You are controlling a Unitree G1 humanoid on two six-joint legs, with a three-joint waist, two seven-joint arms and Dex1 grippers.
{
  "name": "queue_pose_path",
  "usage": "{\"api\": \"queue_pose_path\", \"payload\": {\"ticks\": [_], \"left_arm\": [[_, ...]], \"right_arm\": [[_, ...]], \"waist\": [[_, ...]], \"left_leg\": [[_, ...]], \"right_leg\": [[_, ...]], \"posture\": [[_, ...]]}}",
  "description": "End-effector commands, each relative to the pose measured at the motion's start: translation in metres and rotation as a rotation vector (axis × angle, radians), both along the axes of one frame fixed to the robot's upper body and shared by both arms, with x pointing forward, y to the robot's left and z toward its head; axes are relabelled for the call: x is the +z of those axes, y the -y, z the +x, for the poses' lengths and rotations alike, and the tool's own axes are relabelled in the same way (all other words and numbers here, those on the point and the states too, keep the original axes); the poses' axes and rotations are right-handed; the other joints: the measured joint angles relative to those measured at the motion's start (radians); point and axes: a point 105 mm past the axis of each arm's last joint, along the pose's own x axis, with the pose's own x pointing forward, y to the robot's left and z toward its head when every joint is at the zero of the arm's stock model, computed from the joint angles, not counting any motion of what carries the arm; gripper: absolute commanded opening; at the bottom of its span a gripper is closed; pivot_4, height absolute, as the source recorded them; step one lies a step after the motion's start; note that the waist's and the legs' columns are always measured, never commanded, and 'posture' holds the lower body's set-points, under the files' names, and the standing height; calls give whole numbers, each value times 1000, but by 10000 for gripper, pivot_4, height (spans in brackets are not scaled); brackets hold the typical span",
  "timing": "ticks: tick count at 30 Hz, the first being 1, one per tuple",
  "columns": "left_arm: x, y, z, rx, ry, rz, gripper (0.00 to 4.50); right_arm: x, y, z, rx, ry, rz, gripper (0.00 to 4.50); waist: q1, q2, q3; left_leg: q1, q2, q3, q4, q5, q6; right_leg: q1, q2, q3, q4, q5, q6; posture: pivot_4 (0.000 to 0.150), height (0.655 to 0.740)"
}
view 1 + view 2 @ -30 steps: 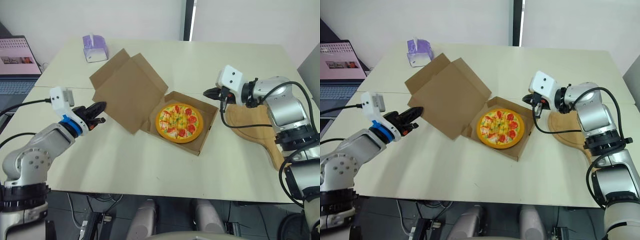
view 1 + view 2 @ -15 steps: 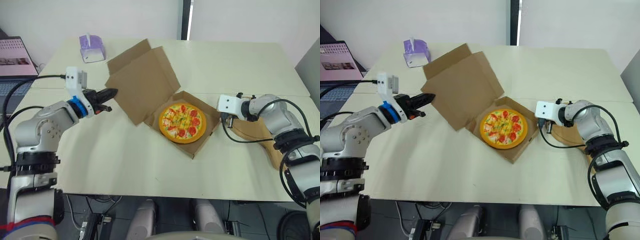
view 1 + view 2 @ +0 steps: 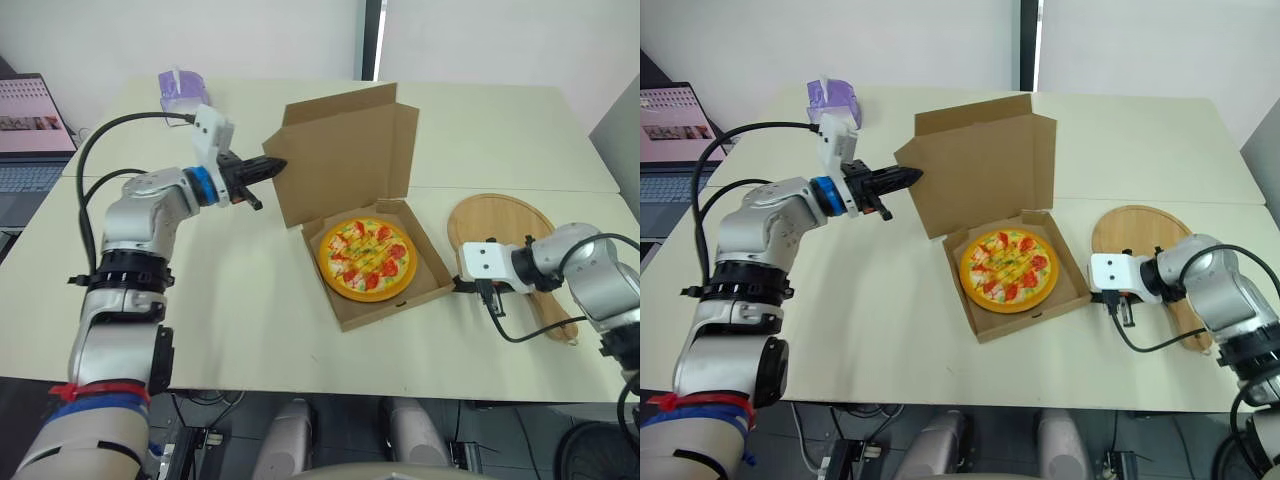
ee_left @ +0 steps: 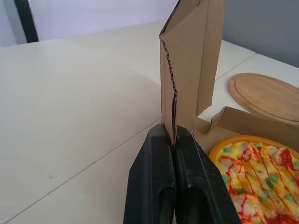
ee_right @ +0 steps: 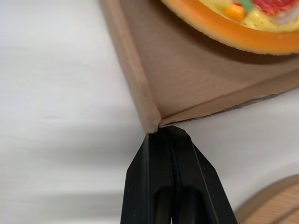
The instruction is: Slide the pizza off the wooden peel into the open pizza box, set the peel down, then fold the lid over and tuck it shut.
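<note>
The pizza (image 3: 365,258) lies in the brown cardboard box (image 3: 428,285) at mid-table. Its lid (image 3: 345,150) stands nearly upright behind it. My left gripper (image 3: 268,166) is shut, its tips against the lid's left edge; the left wrist view shows that edge of the lid (image 4: 187,79) meeting the closed fingertips (image 4: 161,140). The round wooden peel (image 3: 510,230) lies flat on the table right of the box. My right gripper (image 3: 461,286) is shut and low on the table, its tip touching the box's near right corner (image 5: 150,122).
A purple tissue box (image 3: 178,82) stands at the far left of the table, and a laptop (image 3: 35,105) sits beyond the left edge. A seam (image 3: 520,190) crosses the table behind the box.
The box has turned clockwise, carrying its raised lid from the left to the back, as my left gripper moved right with it. My right gripper came down from the peel to the box's corner.
</note>
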Motion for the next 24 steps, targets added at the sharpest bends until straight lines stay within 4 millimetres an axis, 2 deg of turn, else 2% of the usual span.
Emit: {"api": "queue_pose_path", "payload": {"ticks": [1, 5, 9, 11, 12, 13, 17, 22, 24], "left_arm": [[5, 11, 2, -63, 46, 28, 0], [17, 20, 4, -110, 102, -4, 0], [37, 26, 3, -150, 154, -72, 0], [48, 29, 2, -168, 185, -101, 0], [51, 30, 2, -174, 191, -115, 0], [55, 32, 2, -177, 200, -127, 0], [64, 38, 1, -190, 220, -152, 0], [68, 38, -3, -198, 230, -168, 0], [66, 37, -4, -197, 227, -168, 0]], "right_arm": [[15, -8, -6, 12, 33, 39, 426], [18, -5, -1, -33, 81, 43, 426], [40, 15, 14, -146, 153, 72, 426], [56, 22, 23, -214, 200, 142, 426], [66, 23, 29, -254, 227, 201, 3990], [77, 23, 36, -296, 261, 267, 5527], [111, 27, 63, -479, 389, 519, 19566], [127, 22, 85, -649, 431, 730, 37553], [134, 21, 94, -698, 451, 784, 37553]], "waist": [[0, 0, 0], [-1, 0, 0], [-1, -2, 1], [-1, -2, 1], [-1, -2, 1], [-1, -2, 1], [-6, -2, 1], [-6, -2, 1], [-7, -2, 1]], "left_leg": [[0, 0, 0, 0, 0, 0], [0, 0, 0, 0, 0, 0], [-1, 0, 0, 1, 0, 0], [-1, 0, 0, 0, 0, 0], [-1, 0, 0, 0, 0, 0], [-1, 0, 0, 0, 0, 0], [0, 1, 0, 0, 0, 0], [-2, 0, 1, 0, 1, -1], [-2, 0, 1, 0, 1, -1]], "right_leg": [[0, 0, 0, 0, 0, 0], [0, 0, 0, 0, 0, 0], [0, 0, 0, 0, 0, 0], [-1, 0, 0, 0, 0, 1], [-1, 0, 0, 0, 0, 1], [-1, 0, 0, 0, 0, 1], [-1, 0, 0, 1, 0, 0], [-4, 0, 1, 4, 0, 0], [-6, 0, 1, 5, 1, 0]], "posture": [[1500, 7400], [1500, 7400], [1500, 7400], [1500, 7400], [1500, 7400], [1500, 7400], [1500, 7400], [1500, 7400], [1500, 7400]]}}
